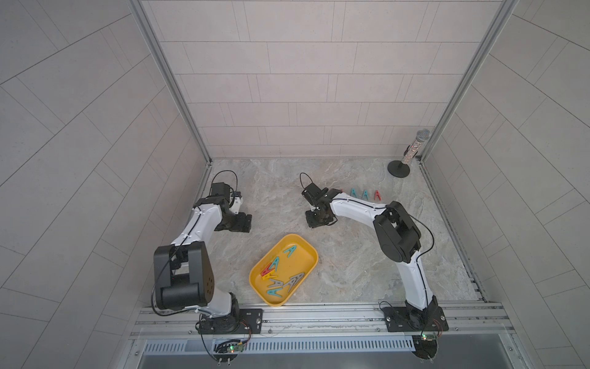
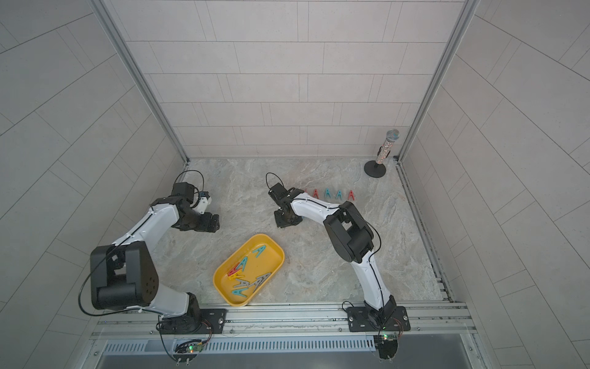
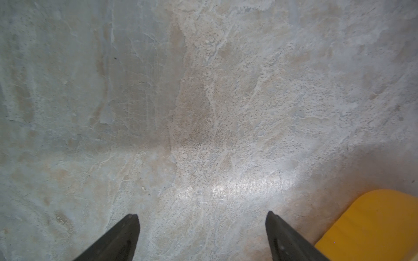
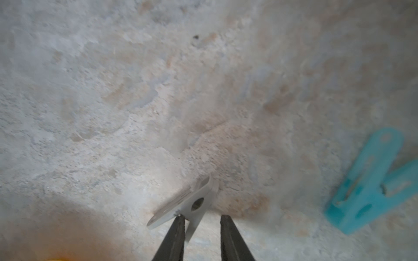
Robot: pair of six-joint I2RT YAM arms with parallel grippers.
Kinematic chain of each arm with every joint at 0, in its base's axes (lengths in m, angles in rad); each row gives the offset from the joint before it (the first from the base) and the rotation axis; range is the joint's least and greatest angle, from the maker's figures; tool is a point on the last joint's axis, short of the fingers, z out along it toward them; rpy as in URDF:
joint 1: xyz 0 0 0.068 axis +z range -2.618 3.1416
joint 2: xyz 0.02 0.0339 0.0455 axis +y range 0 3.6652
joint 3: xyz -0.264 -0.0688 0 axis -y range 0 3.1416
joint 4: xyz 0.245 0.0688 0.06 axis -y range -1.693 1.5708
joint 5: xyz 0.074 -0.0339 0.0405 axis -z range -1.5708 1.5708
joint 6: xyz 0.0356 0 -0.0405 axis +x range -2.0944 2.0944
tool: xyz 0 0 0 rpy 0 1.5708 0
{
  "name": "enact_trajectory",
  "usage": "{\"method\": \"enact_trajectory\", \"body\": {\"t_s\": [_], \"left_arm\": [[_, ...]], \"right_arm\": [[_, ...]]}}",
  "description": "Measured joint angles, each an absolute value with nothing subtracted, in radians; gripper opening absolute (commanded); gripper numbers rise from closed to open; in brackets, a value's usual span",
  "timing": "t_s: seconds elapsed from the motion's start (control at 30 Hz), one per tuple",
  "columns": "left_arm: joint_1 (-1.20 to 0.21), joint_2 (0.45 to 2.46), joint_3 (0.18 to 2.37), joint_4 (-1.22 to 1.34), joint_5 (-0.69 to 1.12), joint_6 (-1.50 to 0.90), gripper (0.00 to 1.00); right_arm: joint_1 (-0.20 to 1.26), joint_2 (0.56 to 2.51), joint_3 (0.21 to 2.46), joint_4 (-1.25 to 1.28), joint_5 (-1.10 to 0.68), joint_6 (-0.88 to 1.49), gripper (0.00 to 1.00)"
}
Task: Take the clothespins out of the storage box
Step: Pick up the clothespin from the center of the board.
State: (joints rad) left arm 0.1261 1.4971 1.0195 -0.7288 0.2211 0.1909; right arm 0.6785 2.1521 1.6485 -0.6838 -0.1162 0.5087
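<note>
The box (image 1: 305, 260) lies on the table (image 1: 351, 265) near its front edge, between the two arm bases. In it lie several pegs (image 1: 275, 262), teal, red, yellow and grey. Most are heaped toward its near end, and one teal one lies alone toward the far end. A row of pegs (image 2: 327, 193) sits on the table beyond the right arm: red, teal, teal, red. The right gripper (image 1: 319, 222) hangs low over the table by the end of that row, close to the box's far end. In the right wrist view its fingers (image 4: 226, 228) stand a narrow gap apart. A grey peg (image 4: 192, 203) touches one fingertip, one leg reaching into the gap, and a sliver of table shows before the other finger. I cannot tell whether it is clamped. A teal peg (image 4: 371, 187) lies off to one side. The left gripper (image 3: 202, 214) hangs over bare table near a corner of the box, fingers wide apart with nothing between them.
</note>
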Motion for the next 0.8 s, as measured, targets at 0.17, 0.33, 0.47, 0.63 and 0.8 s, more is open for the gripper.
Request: {"method": "enact_trajectory", "body": {"t_s": [0.17, 0.33, 0.47, 0.63, 0.8], "left_arm": [[0.126, 1.497, 1.019, -0.729, 0.224, 0.191, 0.95], [0.126, 1.496, 1.019, -0.729, 0.224, 0.190, 0.95], [0.126, 1.496, 1.019, -0.729, 0.225, 0.187, 0.95], [0.126, 1.496, 1.019, -0.729, 0.231, 0.184, 0.95], [0.126, 1.496, 1.019, -0.729, 0.238, 0.183, 0.95]], "right_arm": [[0.667, 2.149, 1.649, -0.708, -0.115, 0.486, 0.30], [0.667, 2.149, 1.647, -0.716, -0.127, 0.478, 0.29], [0.667, 2.149, 1.637, -0.715, -0.142, 0.478, 0.26], [0.667, 2.149, 1.627, -0.712, -0.153, 0.477, 0.19], [0.667, 2.140, 1.611, -0.705, -0.150, 0.474, 0.04]]}}
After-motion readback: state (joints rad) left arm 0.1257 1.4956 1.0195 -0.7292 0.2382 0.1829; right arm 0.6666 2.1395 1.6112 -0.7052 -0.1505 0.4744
